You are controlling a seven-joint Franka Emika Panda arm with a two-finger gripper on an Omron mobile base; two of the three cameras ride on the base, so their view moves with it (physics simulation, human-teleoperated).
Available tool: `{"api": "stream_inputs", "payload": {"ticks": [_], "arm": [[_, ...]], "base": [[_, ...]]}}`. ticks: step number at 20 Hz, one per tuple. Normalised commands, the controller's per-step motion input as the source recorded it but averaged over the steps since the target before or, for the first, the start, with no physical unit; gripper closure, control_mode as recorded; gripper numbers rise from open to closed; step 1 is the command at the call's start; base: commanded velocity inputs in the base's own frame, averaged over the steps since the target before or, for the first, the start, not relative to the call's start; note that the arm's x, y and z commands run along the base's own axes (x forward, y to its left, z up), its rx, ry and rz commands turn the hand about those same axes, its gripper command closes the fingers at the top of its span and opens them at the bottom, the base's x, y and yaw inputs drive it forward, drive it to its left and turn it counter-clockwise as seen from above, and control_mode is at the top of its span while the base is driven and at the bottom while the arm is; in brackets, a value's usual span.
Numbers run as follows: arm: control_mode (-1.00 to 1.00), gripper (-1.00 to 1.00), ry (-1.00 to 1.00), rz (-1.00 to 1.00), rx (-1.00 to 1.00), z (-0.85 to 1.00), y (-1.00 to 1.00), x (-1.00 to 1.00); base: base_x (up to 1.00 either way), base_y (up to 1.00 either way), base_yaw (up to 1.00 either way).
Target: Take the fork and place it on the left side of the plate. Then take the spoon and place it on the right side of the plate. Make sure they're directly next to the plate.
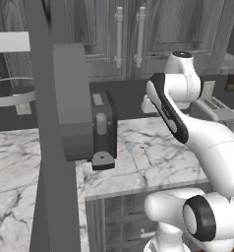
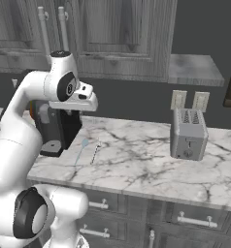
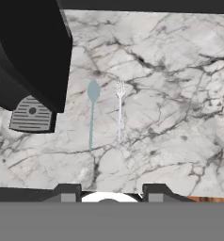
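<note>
We see the pincer (image 3: 108, 189) held high above the white grey-veined marble table (image 3: 170, 117), its two dark fingertips (image 3: 67, 190) standing apart at the bottom of the hand view with nothing between them, so it is spread and carries nothing. Ahead of the pincer, well apart from it and lying flat on the table, are the two utensils side by side: the slim pale blue-grey spoon with a small rounded bowl head (image 3: 91, 115) and the slim silvery fork with a pronged head (image 3: 119, 109), near each other but not touching, both heads pointing away from the pincer. In the hand view the spoon lies left of the fork. We find the same pair in the left base view, spoon (image 1: 132, 154) and fork (image 1: 145, 151), and in the right base view, spoon (image 2: 80, 151) and fork (image 2: 94, 153). To the left of the spoon stands a dark grey boxy coffee machine with a round drip grille at its foot (image 3: 29, 61). Far to the pincer's right a silver two-slot toaster (image 2: 188, 133) stands on the table.
</note>
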Motion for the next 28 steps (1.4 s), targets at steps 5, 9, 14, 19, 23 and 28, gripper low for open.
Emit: {"api": "stream_inputs", "payload": {"ticks": [5,9,14,19,23,28], "arm": [[-1.0,-1.0,0.0,0.0,0.0,-0.1,0.0,-0.39],[-1.0,-1.0,0.0,0.0,0.0,-0.53,-0.12,-0.85],[-1.0,-1.0,0.01,0.0,-0.02,-0.61,-0.35,0.06],[-1.0,-1.0,0.05,0.0,-0.01,-0.45,-0.17,0.64],[-1.0,-1.0,0.04,0.0,0.0,-0.41,0.0,0.65],[-1.0,-1.0,0.05,0.0,0.0,-0.35,0.03,0.49]], "base": [[0.0,0.0,0.0],[0.0,0.0,0.0],[0.0,0.0,0.0],[0.0,0.0,0.0],[0.0,0.0,0.0],[0.0,0.0,0.0]]}}
